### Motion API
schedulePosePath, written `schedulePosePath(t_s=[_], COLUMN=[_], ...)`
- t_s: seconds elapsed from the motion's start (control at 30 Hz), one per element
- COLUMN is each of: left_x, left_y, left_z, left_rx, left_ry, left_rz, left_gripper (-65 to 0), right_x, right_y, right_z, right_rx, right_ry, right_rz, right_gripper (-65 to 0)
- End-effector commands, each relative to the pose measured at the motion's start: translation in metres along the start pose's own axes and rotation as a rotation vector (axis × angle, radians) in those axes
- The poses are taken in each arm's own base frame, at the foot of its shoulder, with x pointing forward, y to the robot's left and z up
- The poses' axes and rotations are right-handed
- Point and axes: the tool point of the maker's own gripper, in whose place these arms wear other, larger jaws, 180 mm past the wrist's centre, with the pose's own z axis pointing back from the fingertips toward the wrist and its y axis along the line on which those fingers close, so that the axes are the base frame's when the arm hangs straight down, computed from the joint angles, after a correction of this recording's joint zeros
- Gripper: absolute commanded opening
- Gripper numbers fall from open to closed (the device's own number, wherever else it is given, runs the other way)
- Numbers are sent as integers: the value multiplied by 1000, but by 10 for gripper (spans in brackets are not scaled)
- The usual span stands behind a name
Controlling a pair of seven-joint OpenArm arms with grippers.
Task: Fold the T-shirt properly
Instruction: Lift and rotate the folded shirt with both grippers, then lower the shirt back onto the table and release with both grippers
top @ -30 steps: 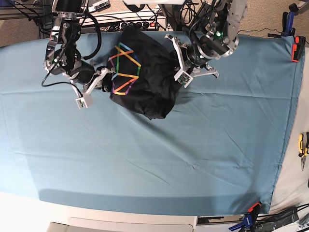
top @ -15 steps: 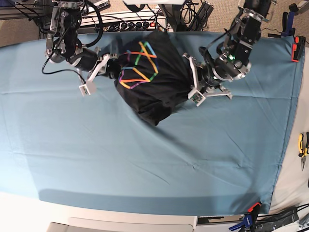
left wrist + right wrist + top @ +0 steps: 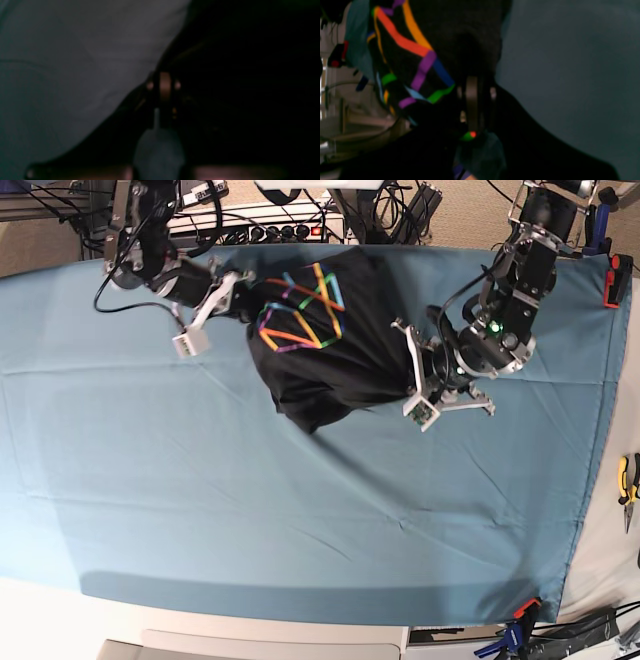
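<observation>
1. Right gripper (image 3: 248, 292), at the left of the base view: I have its jaws pinched on a bunch of black fabric at the printed edge of the T-shirt (image 3: 330, 360). The right wrist view shows the coloured line print (image 3: 420, 65) draped just beside the closed fingers.

2. T-shirt, centre: it hangs slung between my two arms near the far edge of the blue table cloth (image 3: 300, 520), crumpled, print facing up at its left part. Its lowest bulge touches or nearly touches the cloth; I cannot tell which.

3. Left gripper (image 3: 413, 385), on the right of the base view: jaws pressed together on the plain black side of the shirt. The left wrist view is very dark, showing only black fabric around the fingers (image 3: 165, 85) with the cloth beyond.

4. Step in hand, as I judge it: stretching the bunched garment apart so it can be laid flat. No fold is made yet.

5. Next move, in my estimate: draw both arms further apart and lower the shirt, keeping both pinches firm so neither edge slips free.
</observation>
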Motion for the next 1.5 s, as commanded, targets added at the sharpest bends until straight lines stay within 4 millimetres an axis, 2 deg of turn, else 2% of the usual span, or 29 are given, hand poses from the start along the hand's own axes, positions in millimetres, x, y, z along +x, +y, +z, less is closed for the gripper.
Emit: schedulePosePath(t_s=[0.0,0.17,0.37,0.93,1.1,1.37,1.47], left_x=[17,30,34,36,34,24,23], left_y=[10,12,12,10,9,10,8], left_z=[4,5,6,6,6,-1,-2], left_rx=[23,12,1,-9,-11,-22,-39], left_ry=[-50,-80,-91,-97,-93,-63,-62], left_rz=[-9,-14,-10,-3,-2,23,39], left_gripper=[-650,-650,-650,-650,-650,-650,-650], right_x=[-35,-20,-16,-16,-4,9,10], right_y=[-4,17,18,42,26,-4,-5], right_z=[2,2,2,-12,-10,7,9], right_rx=[-45,-25,-30,36,-44,-134,-137], right_ry=[161,95,78,42,-3,-71,-76], right_rz=[26,54,58,31,66,20,15], right_gripper=[-650,-650,-650,-650,-650,-650,-650])
